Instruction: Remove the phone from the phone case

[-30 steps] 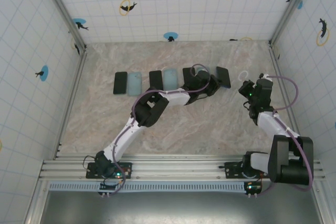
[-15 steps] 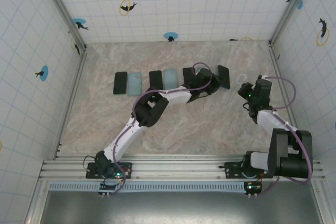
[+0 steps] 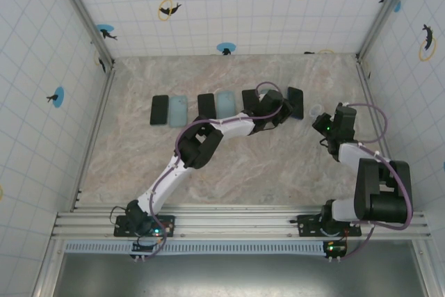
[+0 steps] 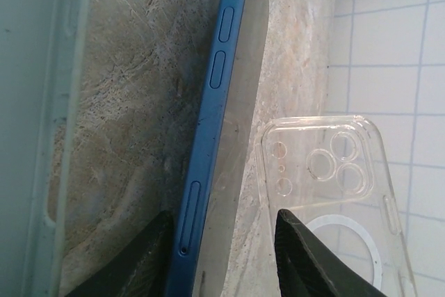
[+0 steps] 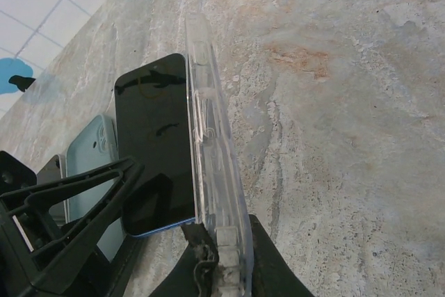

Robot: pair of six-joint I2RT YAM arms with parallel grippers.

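The left gripper point(image 4: 222, 217) stands spread, with the blue phone point(image 4: 208, 116) lying between its fingers on the table point(image 4: 132, 102), towards the far right corner. The right gripper point(image 5: 226, 259) pinches the clear case point(image 5: 212, 165), which is raised on edge just beside the phone

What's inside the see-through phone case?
Nothing visible: wall tiles show through the clear case. The blue phone sits beside it, already out. A black finger hides the case's lower corner.
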